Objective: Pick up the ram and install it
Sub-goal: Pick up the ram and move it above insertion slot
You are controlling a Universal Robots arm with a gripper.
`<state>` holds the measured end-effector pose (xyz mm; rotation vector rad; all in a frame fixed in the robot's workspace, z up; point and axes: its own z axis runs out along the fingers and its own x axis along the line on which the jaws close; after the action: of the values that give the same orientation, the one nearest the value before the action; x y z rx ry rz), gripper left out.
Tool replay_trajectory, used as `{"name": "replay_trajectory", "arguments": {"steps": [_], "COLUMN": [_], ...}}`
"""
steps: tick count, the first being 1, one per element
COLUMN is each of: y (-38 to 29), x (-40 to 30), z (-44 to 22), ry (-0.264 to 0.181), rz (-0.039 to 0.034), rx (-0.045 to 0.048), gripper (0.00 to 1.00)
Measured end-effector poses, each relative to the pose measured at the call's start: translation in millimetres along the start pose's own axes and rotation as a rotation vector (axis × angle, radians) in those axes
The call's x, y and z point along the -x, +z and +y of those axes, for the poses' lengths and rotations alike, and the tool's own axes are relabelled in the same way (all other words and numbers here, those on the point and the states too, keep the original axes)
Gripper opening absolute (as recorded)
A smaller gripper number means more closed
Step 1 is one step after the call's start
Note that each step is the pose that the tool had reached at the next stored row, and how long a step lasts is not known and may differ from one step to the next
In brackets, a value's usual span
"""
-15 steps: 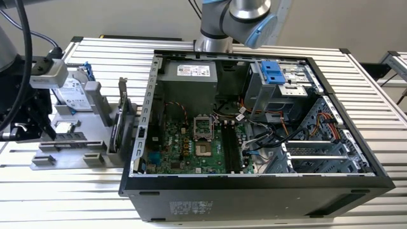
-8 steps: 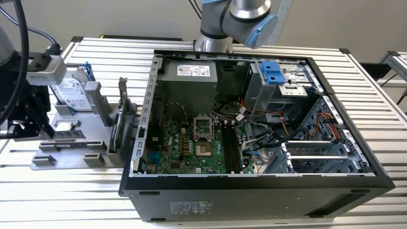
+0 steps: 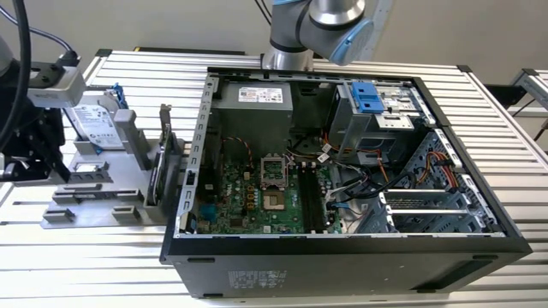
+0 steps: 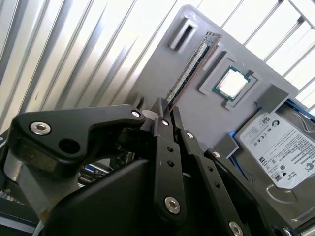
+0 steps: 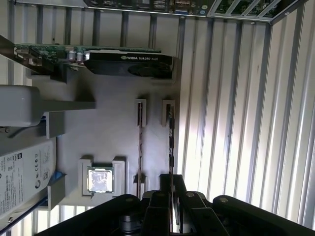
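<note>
**Colours On The Table**

The table [image 3: 154,70] is striped with silver-white bars. The holder [image 5: 108,132] is coloured plain grey. The ram [image 4: 191,68] is coloured green, with a row of dark chips. The hard drive [image 4: 280,147] is silver, labelled white and edged blue. The computer case [image 3: 342,269] is painted black, its board [image 3: 256,199] green.

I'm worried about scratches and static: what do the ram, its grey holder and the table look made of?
The ram: thin greenish circuit board with dark chips, likely fibreglass laminate.
The grey holder: matte, uniform, with moulded-looking slots, probably plastic.
The table: bright ribbed slats catching glare, seemingly bare aluminium.
</note>
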<state>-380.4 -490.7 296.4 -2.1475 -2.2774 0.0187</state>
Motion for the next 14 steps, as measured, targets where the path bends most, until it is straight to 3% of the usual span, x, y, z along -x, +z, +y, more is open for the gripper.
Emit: {"name": "replay_trajectory", "arguments": {"steps": [14], "y": [-15.7], "x": [0.0], "z": [-0.3], "ry": [0.0], "rz": [-0.0001], "rx": [-0.0001], "gripper": [0.0]}}
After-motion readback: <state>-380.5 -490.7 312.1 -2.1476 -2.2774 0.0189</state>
